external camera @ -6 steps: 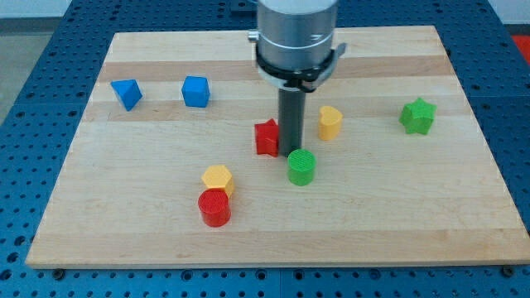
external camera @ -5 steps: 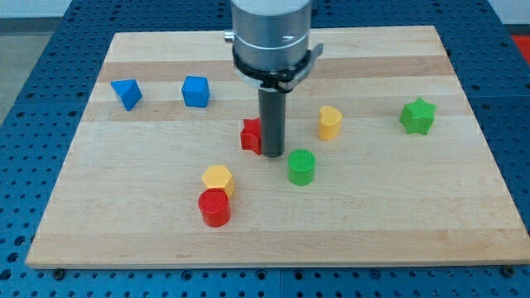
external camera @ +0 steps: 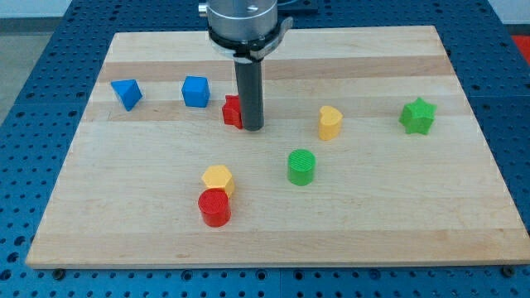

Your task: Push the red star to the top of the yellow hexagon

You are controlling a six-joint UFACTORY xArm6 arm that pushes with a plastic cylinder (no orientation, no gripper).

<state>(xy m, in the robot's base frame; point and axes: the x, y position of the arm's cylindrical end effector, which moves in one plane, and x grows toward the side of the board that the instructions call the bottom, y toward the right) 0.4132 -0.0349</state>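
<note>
My tip (external camera: pixel 251 128) touches red star's (external camera: pixel 232 111) right side; yellow hexagon (external camera: pixel 218 178) lies below-left. No gripper, nothing held.

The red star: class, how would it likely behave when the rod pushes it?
The red star looks squat and flat-based, so it probably slides rather than tips. Its points may make it spin, since my tip touches only its right side. It seems rigid.

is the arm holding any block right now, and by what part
Nothing is held; there is no claw. My tip only presses against the right side of the red star.
</note>
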